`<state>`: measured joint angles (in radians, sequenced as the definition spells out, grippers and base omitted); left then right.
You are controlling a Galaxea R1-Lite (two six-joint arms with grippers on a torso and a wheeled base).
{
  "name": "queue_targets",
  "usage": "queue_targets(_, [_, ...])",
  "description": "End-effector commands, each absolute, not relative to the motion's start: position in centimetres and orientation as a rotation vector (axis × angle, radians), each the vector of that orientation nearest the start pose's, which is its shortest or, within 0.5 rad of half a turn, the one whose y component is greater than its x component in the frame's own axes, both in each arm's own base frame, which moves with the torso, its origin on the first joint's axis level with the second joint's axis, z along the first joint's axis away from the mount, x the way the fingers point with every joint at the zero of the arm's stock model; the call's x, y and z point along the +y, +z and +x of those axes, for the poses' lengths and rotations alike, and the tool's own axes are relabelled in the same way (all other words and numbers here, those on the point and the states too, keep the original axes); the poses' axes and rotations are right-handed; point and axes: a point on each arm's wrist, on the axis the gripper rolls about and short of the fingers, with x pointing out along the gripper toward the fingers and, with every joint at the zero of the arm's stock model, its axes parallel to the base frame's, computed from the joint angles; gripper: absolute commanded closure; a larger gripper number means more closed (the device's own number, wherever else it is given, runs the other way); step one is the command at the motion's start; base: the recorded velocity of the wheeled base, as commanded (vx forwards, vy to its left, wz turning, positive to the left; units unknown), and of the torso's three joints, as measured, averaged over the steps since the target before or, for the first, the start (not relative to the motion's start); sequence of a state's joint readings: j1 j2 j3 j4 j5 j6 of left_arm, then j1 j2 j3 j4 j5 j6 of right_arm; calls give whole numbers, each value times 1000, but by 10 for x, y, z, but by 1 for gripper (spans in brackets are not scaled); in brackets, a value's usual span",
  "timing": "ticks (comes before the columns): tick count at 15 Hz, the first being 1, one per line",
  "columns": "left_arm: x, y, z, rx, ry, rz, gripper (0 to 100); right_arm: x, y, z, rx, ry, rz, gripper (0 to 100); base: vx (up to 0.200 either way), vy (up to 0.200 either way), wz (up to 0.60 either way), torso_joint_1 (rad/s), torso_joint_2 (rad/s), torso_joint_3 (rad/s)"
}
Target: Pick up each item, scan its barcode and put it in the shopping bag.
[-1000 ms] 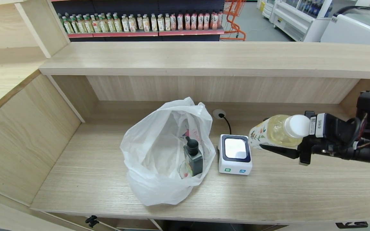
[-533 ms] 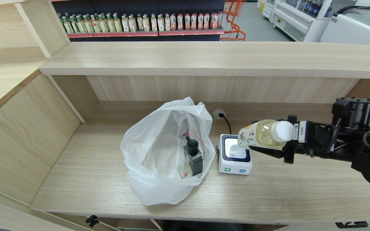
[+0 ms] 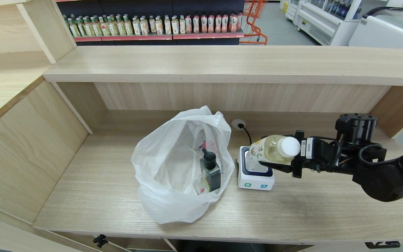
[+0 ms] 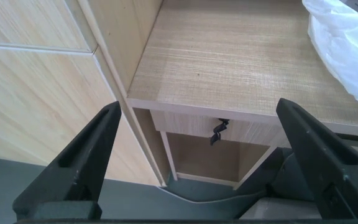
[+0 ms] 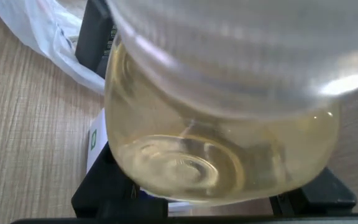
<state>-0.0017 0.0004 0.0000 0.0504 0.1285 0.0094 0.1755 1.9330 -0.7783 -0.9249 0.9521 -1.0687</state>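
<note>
A clear drink bottle [image 3: 273,149] with pale yellow liquid, a floral label and a white cap lies sideways in my right gripper [image 3: 275,157], which is shut on it. The bottle hovers just over the white barcode scanner [image 3: 255,173], covering most of its dark window. In the right wrist view the bottle [image 5: 229,124] sits close up, with the scanner [image 5: 98,143] below it. The white plastic shopping bag [image 3: 182,164] stands open left of the scanner, with a dark pump bottle [image 3: 210,171] inside. My left gripper [image 4: 197,162] hangs open off the counter's front left edge.
A black cable [image 3: 247,134] runs from the scanner to a round port [image 3: 238,123] in the counter. The wooden counter [image 3: 100,189] has side walls and a raised shelf behind. A drawer handle [image 4: 218,130] sits under the counter edge.
My right arm has carried the bottle leftward, from right of the scanner to directly above its window. The bag and scanner have stayed put.
</note>
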Motion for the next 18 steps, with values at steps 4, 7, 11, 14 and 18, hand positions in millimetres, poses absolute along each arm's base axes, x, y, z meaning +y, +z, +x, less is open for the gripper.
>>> queue_targets(4, [3, 70, -23, 51, 127, 12, 0, 86, 128, 338, -401, 1134, -849, 100, 0, 0, 0, 0, 0, 0])
queue_targets(7, [3, 70, -23, 51, 129, 13, 0, 89, 161, 323, -440, 1120, -804, 100, 0, 0, 0, 0, 0, 0])
queue_targets(11, [3, 70, -23, 51, 127, 12, 0, 87, 219, 283, -443, 1111, -612, 100, 0, 0, 0, 0, 0, 0])
queue_targets(14, [3, 70, -23, 51, 127, 12, 0, 111, 235, 255, -209, 1031, -200, 100, 0, 0, 0, 0, 0, 0])
queue_targets(18, [3, 70, -23, 51, 127, 12, 0, 148, 222, 265, 52, 918, 127, 100, 0, 0, 0, 0, 0, 0])
